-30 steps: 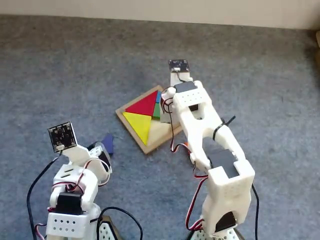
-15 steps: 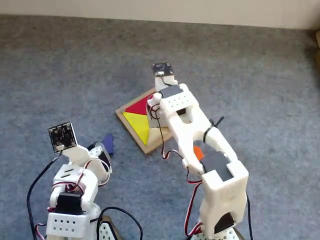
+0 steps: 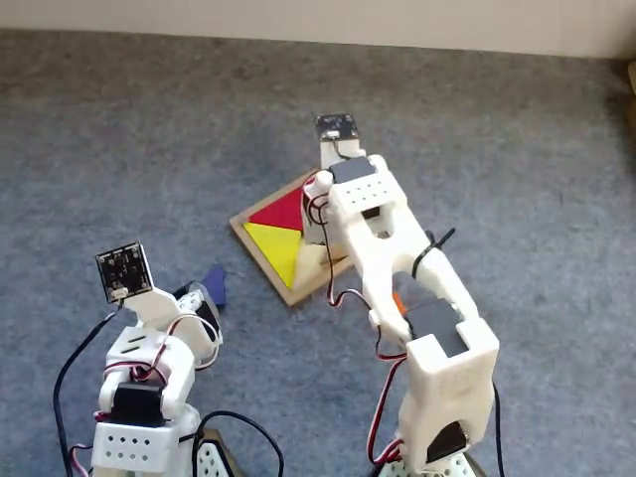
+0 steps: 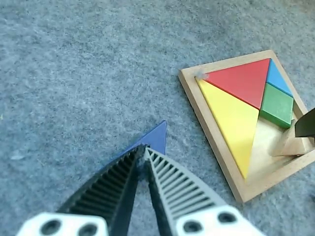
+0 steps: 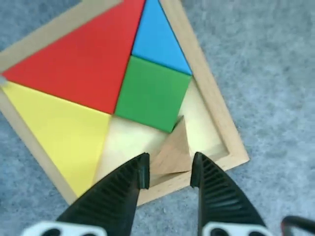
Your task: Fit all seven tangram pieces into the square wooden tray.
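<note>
- Grey carpet worktop carries the square wooden tray (image 4: 218,140), which holds a red triangle (image 5: 83,64), yellow triangle (image 5: 59,128), light blue triangle (image 5: 157,39) and green square (image 5: 152,93).
- Plain wood triangle (image 5: 172,152) stands tilted in the tray's bare corner, apex toward the green square, between the open right gripper (image 5: 170,164) fingers.
- Likely step: lay it flat. The right arm is directly over the tray.
- Dark blue piece (image 4: 156,135) lies off the tray, beyond its yellow-side rim, with the left gripper (image 4: 146,150) fingers closed, empty, above it.

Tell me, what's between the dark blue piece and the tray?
Only bare carpet. The left wrist view shows that stretch between the blue piece, below the left gripper, and the tray; the high view agrees.
</note>
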Controlling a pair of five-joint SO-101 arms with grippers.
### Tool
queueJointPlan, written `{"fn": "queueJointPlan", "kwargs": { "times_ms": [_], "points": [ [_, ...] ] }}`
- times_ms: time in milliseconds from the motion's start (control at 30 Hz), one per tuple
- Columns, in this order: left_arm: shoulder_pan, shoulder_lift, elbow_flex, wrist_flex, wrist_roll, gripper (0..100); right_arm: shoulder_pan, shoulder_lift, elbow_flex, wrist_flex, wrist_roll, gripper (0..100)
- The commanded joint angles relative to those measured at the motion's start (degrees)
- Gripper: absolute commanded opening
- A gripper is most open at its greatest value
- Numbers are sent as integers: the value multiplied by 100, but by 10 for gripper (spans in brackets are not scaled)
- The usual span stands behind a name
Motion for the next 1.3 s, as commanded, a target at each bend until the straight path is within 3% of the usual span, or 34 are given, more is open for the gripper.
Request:
{"fn": "queueJointPlan", "kwargs": {
  "times_ms": [0, 400, 533, 633, 1267],
  "points": [
    [-22, -215, 110, 35, -35, 6, 13, -22, -303, -110, -79, 149],
    [-22, -215, 110, 35, -35, 6, -13, 857, -303, -84, -35, 145],
    [-22, -215, 110, 35, -35, 6, -13, 840, -356, 127, 466, 50],
    [-22, -215, 110, 35, -35, 6, -13, 681, -462, 145, 791, 4],
    [-22, -215, 110, 35, -35, 6, -13, -919, -435, 884, 862, 4]
  ]
}}
